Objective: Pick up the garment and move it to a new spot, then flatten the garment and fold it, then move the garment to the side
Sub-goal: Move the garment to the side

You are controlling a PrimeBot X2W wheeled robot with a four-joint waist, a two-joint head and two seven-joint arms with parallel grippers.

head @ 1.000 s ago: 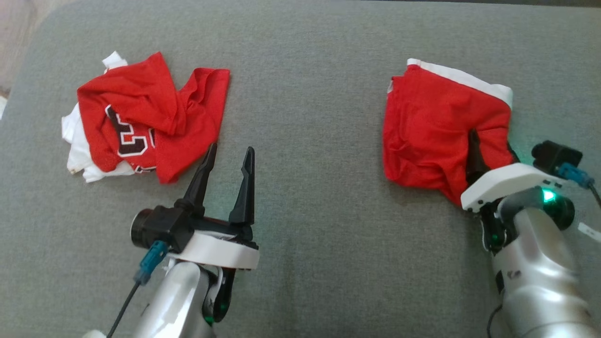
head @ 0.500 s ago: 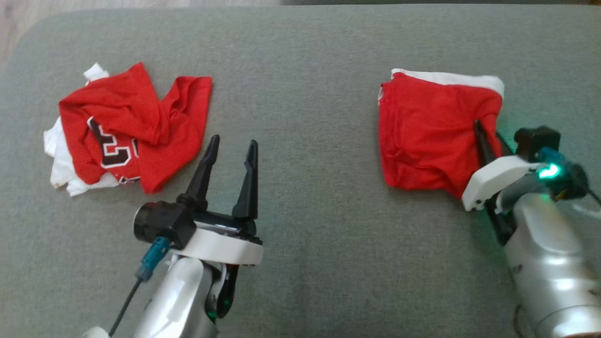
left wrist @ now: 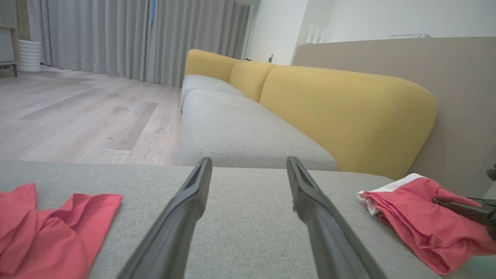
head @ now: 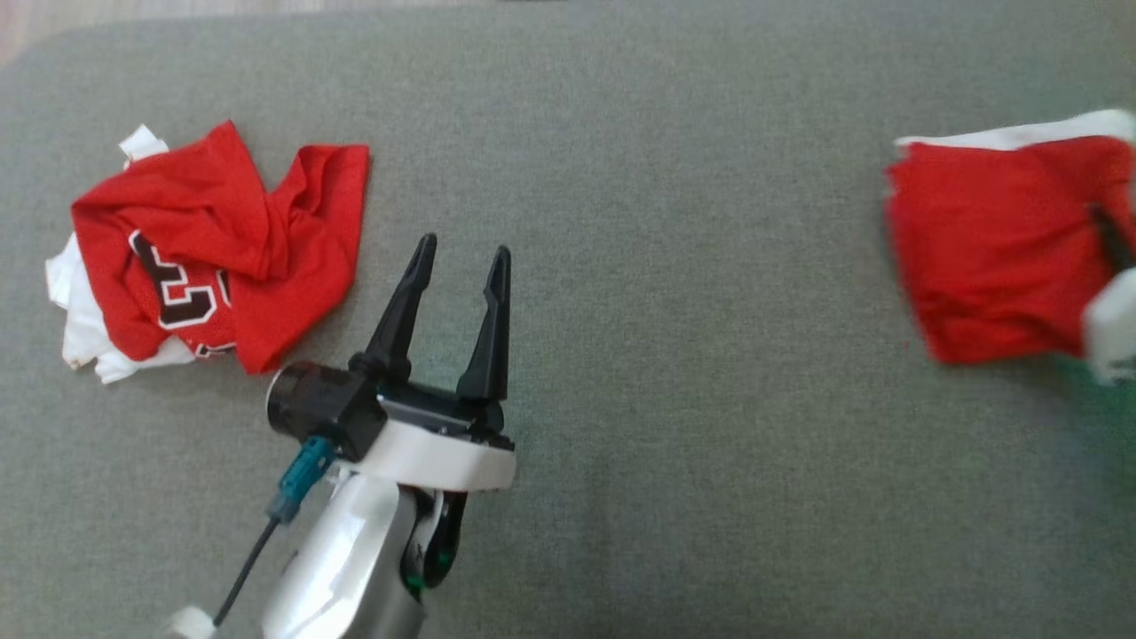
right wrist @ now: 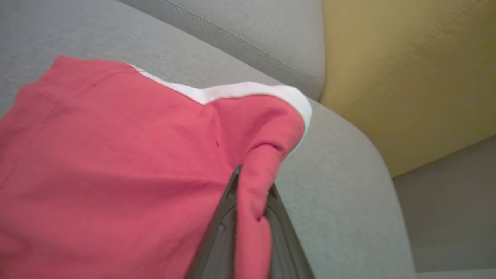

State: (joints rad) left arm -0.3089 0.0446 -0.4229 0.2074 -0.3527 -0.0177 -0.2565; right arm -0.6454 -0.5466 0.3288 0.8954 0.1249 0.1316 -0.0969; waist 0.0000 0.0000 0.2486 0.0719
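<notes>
The grey cushion [head: 674, 177] carries two red pieces. The folded garment [head: 985, 257], white-edged, lies well to the right of the crumpled jersey [head: 222, 240], farther from it than a second ago. The right gripper [right wrist: 254, 180] has its jaws pinched on the garment's corner. The left gripper [head: 465, 247] hovers just beside the jersey, jaws wide as before.

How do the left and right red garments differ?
The left garment lies crumpled, showing a black numeral; the right garment is folded, with none showing. The left garment lies free beside the open left end effector; the right garment is pinched in the shut right end effector. Both are red, on the grey cushion.
</notes>
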